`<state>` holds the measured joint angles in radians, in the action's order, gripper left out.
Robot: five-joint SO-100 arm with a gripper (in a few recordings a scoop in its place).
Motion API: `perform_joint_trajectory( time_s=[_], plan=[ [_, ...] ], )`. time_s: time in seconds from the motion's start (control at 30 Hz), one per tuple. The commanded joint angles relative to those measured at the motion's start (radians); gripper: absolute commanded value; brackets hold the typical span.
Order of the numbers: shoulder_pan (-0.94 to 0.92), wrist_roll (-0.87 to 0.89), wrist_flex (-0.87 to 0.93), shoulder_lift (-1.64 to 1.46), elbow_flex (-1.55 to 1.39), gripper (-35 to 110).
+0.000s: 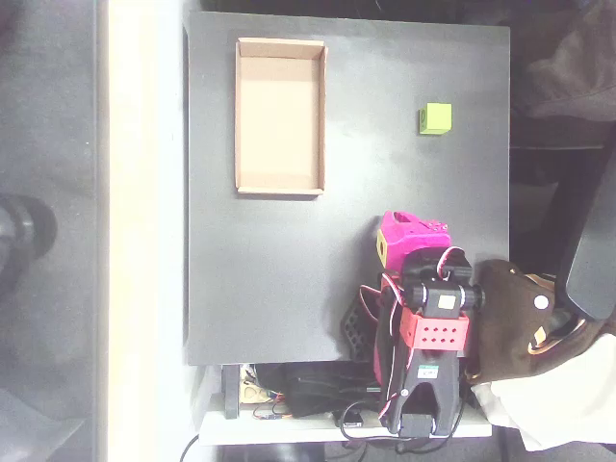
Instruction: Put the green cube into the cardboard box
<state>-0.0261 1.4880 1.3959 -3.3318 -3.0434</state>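
In the overhead view a small lime green cube (435, 118) sits on the dark table near the upper right. The tan cardboard box (280, 183) lies at the upper left with an empty floor. My magenta gripper (404, 233) is folded back near the arm's base at the lower right. It is well below the cube and far to the right of the box. Its fingers are tucked under the head, so their state does not show.
The black tabletop (269, 279) ends at a bright strip on the left. The arm's base, cables and a brown bag (515, 318) crowd the lower right edge.
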Motion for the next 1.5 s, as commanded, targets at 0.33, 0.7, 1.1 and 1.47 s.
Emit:
perform_joint_trajectory(
  time_s=[0.33, 0.7, 1.1, 1.47],
  plan=[
    [-0.008, 0.017, 0.015, 0.006, 0.367, 1],
    [-0.012, 0.008, 0.015, 0.224, 0.67, 1],
    [-0.017, 0.009, 0.015, 0.758, 1.161, 1],
    [-0.046, 0.006, 0.015, 1.163, 1.497, 2]
  ],
)
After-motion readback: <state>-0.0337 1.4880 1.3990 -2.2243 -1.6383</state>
